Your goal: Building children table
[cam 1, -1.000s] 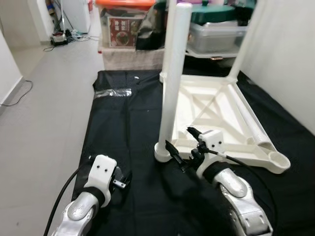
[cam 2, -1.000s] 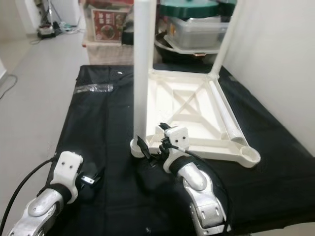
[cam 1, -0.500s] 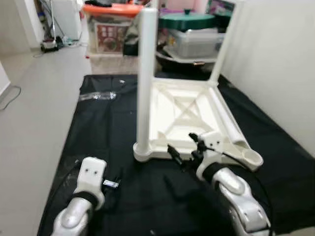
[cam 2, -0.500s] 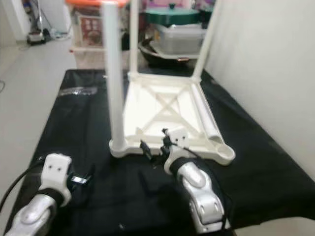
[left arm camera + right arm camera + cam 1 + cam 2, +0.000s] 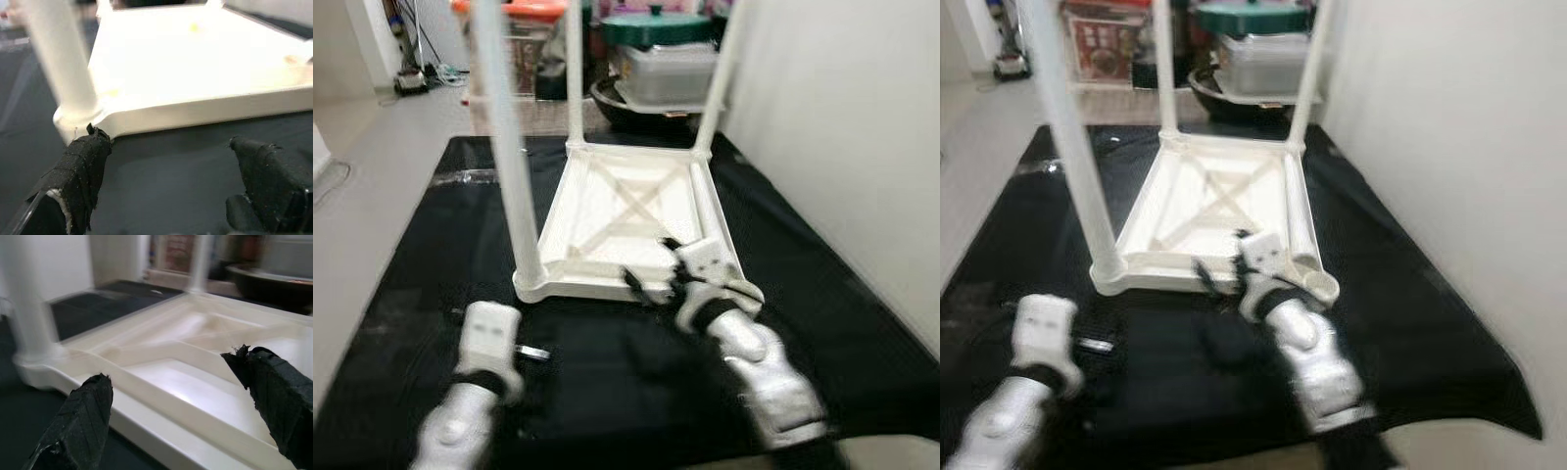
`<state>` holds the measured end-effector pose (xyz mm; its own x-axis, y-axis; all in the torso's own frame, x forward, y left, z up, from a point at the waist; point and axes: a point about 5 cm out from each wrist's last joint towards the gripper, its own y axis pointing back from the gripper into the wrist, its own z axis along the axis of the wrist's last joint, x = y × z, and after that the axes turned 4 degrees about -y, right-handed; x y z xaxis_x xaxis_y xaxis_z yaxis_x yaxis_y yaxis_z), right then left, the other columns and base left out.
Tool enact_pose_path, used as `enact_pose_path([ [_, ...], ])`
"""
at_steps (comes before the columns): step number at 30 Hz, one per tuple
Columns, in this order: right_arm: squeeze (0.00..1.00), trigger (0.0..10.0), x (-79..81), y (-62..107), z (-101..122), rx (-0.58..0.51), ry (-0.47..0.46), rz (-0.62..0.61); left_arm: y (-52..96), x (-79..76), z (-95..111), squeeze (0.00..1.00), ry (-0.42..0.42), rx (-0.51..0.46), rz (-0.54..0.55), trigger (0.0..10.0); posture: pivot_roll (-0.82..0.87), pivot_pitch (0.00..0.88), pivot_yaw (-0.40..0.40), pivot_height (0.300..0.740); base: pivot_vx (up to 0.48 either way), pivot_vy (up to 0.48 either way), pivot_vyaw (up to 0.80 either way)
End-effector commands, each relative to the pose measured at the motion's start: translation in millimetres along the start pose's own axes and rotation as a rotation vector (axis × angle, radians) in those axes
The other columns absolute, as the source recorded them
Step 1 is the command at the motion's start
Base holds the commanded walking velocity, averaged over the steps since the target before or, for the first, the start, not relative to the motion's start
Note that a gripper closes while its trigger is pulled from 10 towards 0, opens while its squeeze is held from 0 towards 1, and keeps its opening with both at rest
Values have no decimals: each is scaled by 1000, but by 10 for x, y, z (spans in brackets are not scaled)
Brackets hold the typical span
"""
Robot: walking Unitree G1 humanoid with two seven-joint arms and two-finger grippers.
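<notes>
Black cloth (image 5: pixel 421 294) covers the floor, and a white table (image 5: pixel 622 211) lies upside down on it. Three legs stick up from its corners: one near leg (image 5: pixel 504 147) on the robot's left and two far legs (image 5: pixel 1307 73). One more white leg (image 5: pixel 1301 230) lies flat along the right edge of the table.

Grey floor (image 5: pixel 372 147) shows to the left of the cloth. A white wall (image 5: pixel 1449 147) stands on the right. Behind the table are storage boxes (image 5: pixel 668 70) and a dark pan holding a clear plastic box with a green lid (image 5: pixel 656 24).

The right pincer (image 5: pixel 648 279) is at the near edge of the table, and its fingers (image 5: pixel 83 418) are spread wide. The left pincer (image 5: pixel 171 171) sits low over the cloth, near the corner with the near leg, and its fingers (image 5: pixel 80 169) are wide apart too.
</notes>
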<state>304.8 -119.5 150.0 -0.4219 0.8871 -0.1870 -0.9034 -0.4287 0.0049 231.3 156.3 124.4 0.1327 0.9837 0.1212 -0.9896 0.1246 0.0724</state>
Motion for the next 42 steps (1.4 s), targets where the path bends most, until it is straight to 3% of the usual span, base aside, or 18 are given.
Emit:
enact_pose_path([
  [1, 0, 10000, 27, -55, 10, -10, -4, 1, 3, 62, -18, 0, -2, 3, 27, 10000, 90, 0, -63, 740, 0, 0, 0],
  [13, 0, 10000, 40, -117, -49, -9, 7, -14, -69, 125, 112, 0, 69, -80, 84, 10000, 85, 0, -52, 740, 0, 0, 0],
  [18, 0, 10000, 40, -148, -54, -12, 3, -17, -97, 83, 304, 0, 92, -178, 43, 10000, 86, 0, -54, 740, 254, 0, 0],
  [30, 0, 10000, 52, -223, -41, -7, -57, -37, -104, -14, 344, 0, 102, -215, -23, 10000, 86, 0, -50, 740, 254, 0, 0],
  [34, 0, 10000, 70, -234, 0, -27, -90, -32, -103, -24, 341, 0, 101, -213, -37, 10000, 83, 0, -52, 740, 0, 0, -800],
  [42, 0, 10000, 57, -220, 76, -87, 9, 12, -90, -87, 297, 0, 83, -198, -66, 10000, 83, 0, -52, 740, 0, 0, 0],
])
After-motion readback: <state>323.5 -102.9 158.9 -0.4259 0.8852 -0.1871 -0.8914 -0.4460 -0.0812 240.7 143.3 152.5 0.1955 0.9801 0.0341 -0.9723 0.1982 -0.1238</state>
